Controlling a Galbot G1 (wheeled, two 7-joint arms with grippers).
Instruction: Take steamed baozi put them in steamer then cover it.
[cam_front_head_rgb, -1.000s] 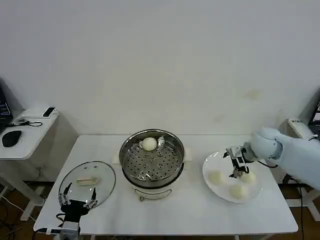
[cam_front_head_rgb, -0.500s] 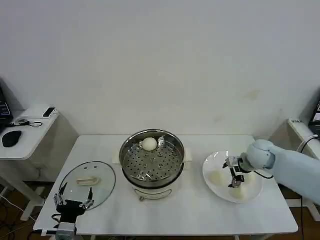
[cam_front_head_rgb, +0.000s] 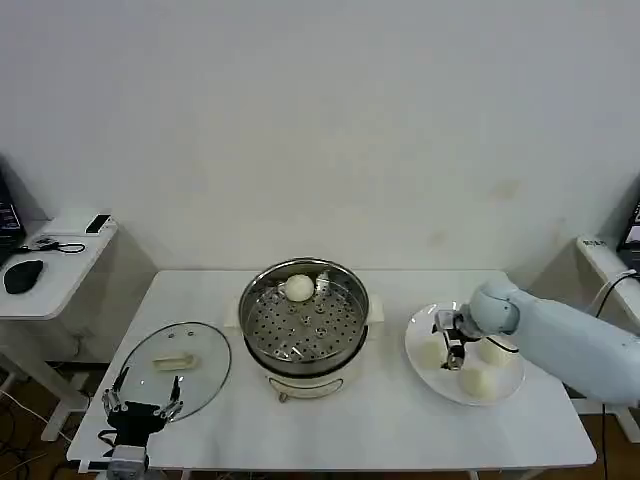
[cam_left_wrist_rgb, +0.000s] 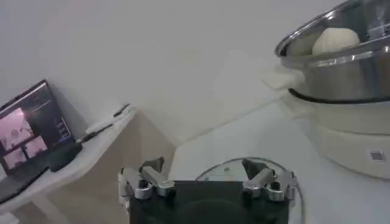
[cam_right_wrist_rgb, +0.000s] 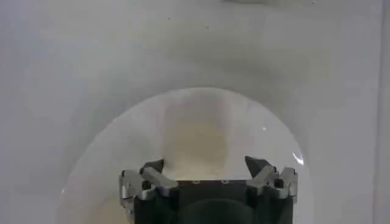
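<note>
The steel steamer stands mid-table with one baozi on its perforated tray. Three more baozi lie on the white plate to its right: one on the plate's left, one in front, one on the right. My right gripper hovers open just over the left one, which shows as a pale bun ahead of the spread fingers. The glass cover lies flat at the table's left. My left gripper is open at its near edge, empty.
A side table with a mouse and small devices stands left of the white work table. In the left wrist view the steamer rises ahead, a laptop screen off to the side. Bare tabletop lies in front of the steamer.
My right gripper has slid left across the plate, from over its middle to over the left bun. My left gripper has barely moved.
</note>
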